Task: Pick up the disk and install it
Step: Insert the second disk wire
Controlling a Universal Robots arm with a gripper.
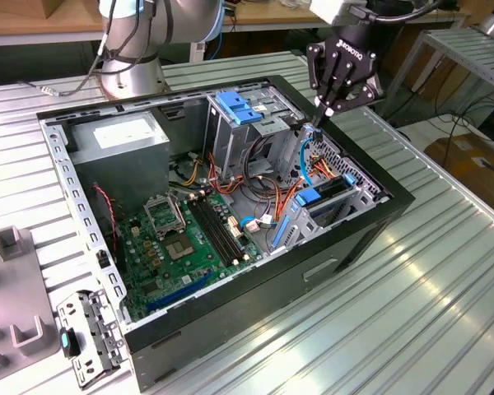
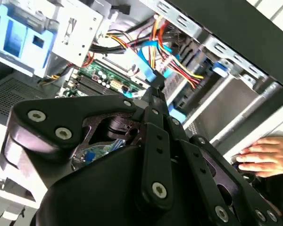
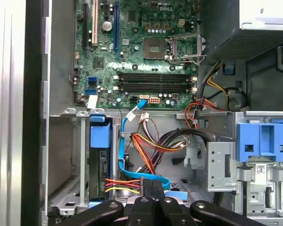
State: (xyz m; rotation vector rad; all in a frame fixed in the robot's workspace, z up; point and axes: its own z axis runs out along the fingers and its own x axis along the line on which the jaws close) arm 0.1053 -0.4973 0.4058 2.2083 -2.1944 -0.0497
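My end effector (image 1: pixel 319 118) hangs above the open computer case (image 1: pixel 379 216), fingers drawn together, gripping the blue cable. The disk (image 1: pixel 319 197) sits upright in its bay (blue rails showing) beside the motherboard (image 3: pixel 141 52), also seen in the first wrist view (image 3: pixel 99 162).

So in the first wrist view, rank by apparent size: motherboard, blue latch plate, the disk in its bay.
1. Motherboard, clearly largest.
2. Blue latch plate and the disk in its bay look alike in area, and the plate is cut off at the frame edge, so I won't rank them.
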